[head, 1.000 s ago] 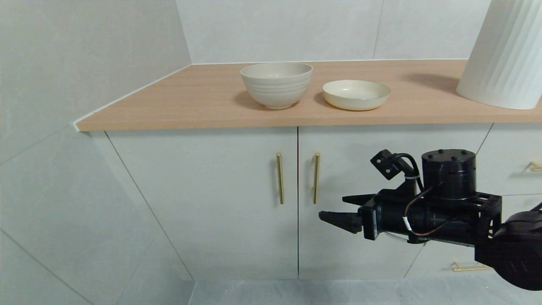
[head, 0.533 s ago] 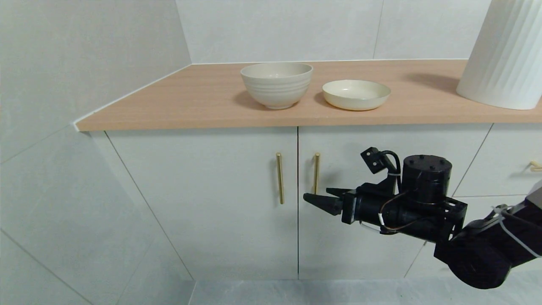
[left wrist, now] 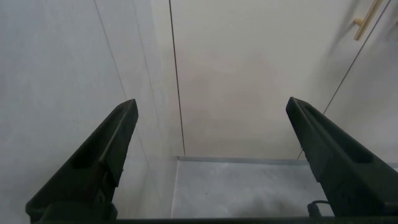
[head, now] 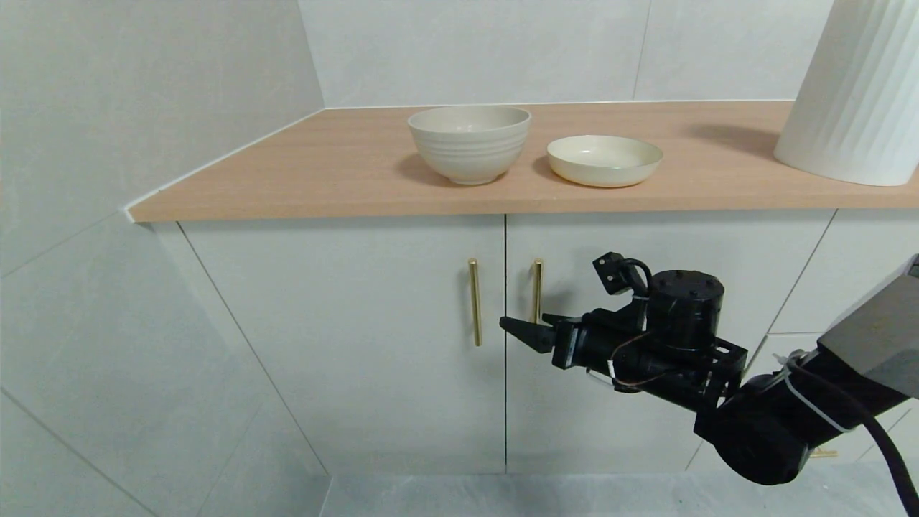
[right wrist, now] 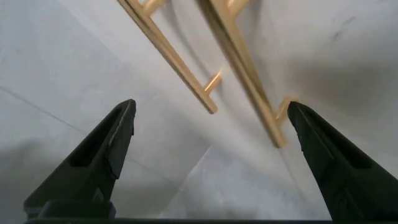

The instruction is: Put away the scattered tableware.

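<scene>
the ribbed bowl (head: pixel 469 142) and shallow dish (head: pixel 604 159) sat side by side near the countertop's (head: pixel 323 179) front edge. we held our right gripper (head: pixel 526 325), jaws wide, at the right-hand cabinet handle (head: pixel 536 301); our left gripper (left wrist: pixel 211 106) gaped wide too.

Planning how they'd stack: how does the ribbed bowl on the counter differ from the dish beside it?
The ribbed bowl is deep with tall sides; the dish is shallow and low. The bowl has grooved bands around its wall; the dish is smooth. The bowl is greyish beige, the dish creamier. Both sit upright on the wooden counter, apart.
</scene>
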Available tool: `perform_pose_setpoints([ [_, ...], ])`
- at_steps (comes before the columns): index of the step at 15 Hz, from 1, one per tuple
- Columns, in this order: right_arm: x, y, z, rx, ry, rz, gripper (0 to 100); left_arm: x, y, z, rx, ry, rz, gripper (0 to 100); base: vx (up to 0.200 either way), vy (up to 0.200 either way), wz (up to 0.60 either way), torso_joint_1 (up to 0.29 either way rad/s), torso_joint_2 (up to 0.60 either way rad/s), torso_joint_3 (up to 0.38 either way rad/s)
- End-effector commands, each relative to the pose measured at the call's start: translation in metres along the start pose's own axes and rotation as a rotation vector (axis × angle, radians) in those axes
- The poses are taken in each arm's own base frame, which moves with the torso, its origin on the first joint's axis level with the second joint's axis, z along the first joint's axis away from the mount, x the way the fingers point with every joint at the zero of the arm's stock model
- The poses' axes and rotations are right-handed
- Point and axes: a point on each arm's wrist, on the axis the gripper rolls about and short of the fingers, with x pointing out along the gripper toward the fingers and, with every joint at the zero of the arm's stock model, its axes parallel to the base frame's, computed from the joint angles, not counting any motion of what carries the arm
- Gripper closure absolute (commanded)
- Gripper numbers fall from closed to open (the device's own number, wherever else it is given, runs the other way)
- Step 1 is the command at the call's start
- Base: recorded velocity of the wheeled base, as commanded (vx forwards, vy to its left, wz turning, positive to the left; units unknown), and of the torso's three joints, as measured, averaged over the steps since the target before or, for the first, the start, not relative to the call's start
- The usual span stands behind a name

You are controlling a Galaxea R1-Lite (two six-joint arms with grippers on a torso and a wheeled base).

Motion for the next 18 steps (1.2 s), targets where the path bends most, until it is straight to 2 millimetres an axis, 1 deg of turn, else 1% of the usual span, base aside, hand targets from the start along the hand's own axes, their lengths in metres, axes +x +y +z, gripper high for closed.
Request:
perform_pose_setpoints([
  [1,0.003,0.004,-0.003,0.019,0.006,0.012,0,0.000,0.000,0.000,0.000,0.000,0.001,0,0.000,0.000,0.00,0.000,0.00,0.000],
  [3,0.004,0.004,-0.001,0.022,-0.016,0.021,0,0.000,0.000,0.000,0.000,0.000,0.001,0,0.000,0.000,0.00,0.000,0.00,0.000],
  [8,0.007,0.007,-0.004,0.017,-0.034,0.038,0,0.000,0.000,0.000,0.000,0.000,0.001,0,0.000,0.000,0.00,0.000,0.00,0.000],
  [10,0.008,0.014,-0.007,0.022,-0.024,0.059,0,0.000,0.000,0.000,0.000,0.000,-0.001,0,0.000,0.000,0.00,0.000,0.00,0.000],
  [13,0.007,0.020,-0.009,0.053,-0.017,0.074,0,0.000,0.000,0.000,0.000,0.000,-0.001,0,0.000,0.000,0.00,0.000,0.00,0.000],
  [17,-0.002,0.025,-0.003,0.077,-0.023,0.090,0,0.000,0.000,0.000,0.000,0.000,0.001,0,0.000,0.000,0.00,0.000,0.00,0.000],
  [18,-0.010,0.029,0.000,0.087,-0.014,0.115,0,0.000,0.000,0.000,0.000,0.000,-0.001,0,0.000,0.000,0.00,0.000,0.00,0.000],
])
